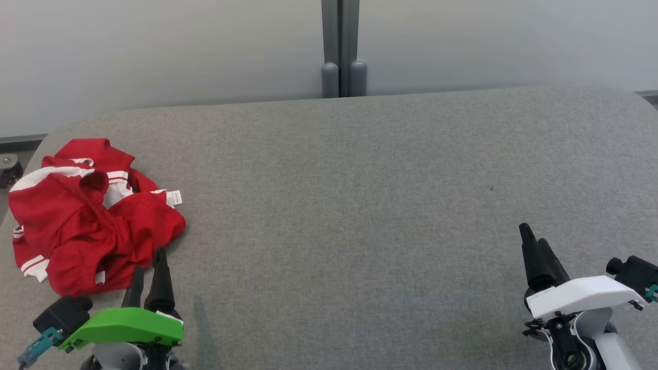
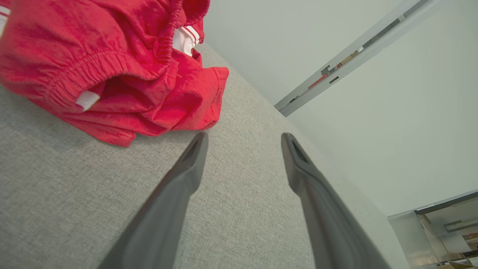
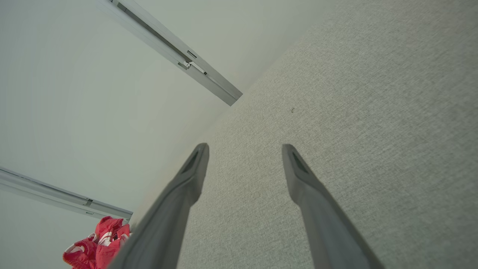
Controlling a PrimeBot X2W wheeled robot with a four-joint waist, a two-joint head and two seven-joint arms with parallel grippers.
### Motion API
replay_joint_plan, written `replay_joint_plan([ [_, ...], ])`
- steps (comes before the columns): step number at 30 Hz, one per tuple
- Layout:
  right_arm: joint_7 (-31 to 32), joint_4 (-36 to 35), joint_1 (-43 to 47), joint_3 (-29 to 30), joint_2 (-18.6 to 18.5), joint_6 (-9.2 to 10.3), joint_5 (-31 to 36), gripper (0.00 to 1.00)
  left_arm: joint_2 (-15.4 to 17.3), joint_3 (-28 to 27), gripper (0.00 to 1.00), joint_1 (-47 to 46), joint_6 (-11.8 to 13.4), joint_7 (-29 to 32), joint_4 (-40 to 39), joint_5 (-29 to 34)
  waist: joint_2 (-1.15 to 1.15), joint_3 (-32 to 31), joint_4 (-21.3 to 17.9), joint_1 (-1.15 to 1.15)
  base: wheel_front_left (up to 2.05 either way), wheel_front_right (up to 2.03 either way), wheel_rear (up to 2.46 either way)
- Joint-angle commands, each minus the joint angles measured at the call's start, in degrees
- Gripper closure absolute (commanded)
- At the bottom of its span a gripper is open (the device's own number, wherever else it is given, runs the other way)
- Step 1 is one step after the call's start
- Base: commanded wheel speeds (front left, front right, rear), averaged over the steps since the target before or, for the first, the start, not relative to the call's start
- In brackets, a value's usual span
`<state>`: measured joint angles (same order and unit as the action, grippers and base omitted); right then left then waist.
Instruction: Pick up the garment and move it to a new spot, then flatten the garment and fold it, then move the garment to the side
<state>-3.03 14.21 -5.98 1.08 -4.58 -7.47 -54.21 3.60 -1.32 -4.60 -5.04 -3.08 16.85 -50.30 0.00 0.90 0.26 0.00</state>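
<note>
Shows a red garment (image 1: 87,221) with white stripes, bunched in a loose heap at the far left end of the grey bench (image 1: 360,205), close to its left edge. Not flattened, not folded. Carries a small white label (image 1: 175,197) on the side facing the middle of the bench.

Places the left gripper (image 1: 149,261), under a green cover (image 1: 128,324), just beside the near edge of the heap, pointing up toward it. In the left wrist view: fingers (image 2: 179,194) spread wide, pinching nothing, bare bench (image 2: 56,186) in the gap at the left gripper (image 2: 244,136). One fingertip just short of the hem of the garment (image 2: 112,74), a thin strip of bench between them, no contact to be seen. Gathered elastic waistband (image 2: 93,67) folded over on top of the heap.

Places the right gripper (image 1: 532,234), under a white cover (image 1: 581,293), at the lower right, well apart from the garment, above bare bench. In the right wrist view: fingers (image 3: 310,194) likewise spread wide at the right gripper (image 3: 245,146), holding nothing, bench (image 3: 373,112) beneath, garment (image 3: 97,246) small and far off at the lower left.

Beyond the far edge of the bench: pale wall panels and a grey post (image 1: 339,51) at their joint. On the bench toward the right: one tiny dark speck (image 1: 492,188).
</note>
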Motion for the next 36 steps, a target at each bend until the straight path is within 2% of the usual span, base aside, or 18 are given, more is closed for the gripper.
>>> replay_joint_plan([
  [1, -0.59, -0.73, -1.40, -0.37, -0.52, -0.02, 2.15, 0.00, 0.85, 0.41, 0.00, -1.42, 0.31, -0.58, -0.49, 2.26, 0.00, 0.00, 0.01, 0.00, 0.00, 0.00, 0.00],
  [23, -4.48, -0.79, -0.16, -0.21, 0.96, -0.03, 19.41, 0.00, 1.61, 4.54, 0.00, -0.85, 3.71, -4.47, 0.93, 18.38, 0.00, 0.23, -0.07, 0.00, 0.00, 0.00, 0.00],
  [36, -6.46, -1.43, -1.08, -1.41, 1.18, -0.03, 27.76, 0.00, 3.20, 8.54, 0.00, -1.89, 6.67, -6.45, 0.17, 27.80, 0.00, 0.16, -0.42, 0.00, 0.00, 0.00, 0.00],
])
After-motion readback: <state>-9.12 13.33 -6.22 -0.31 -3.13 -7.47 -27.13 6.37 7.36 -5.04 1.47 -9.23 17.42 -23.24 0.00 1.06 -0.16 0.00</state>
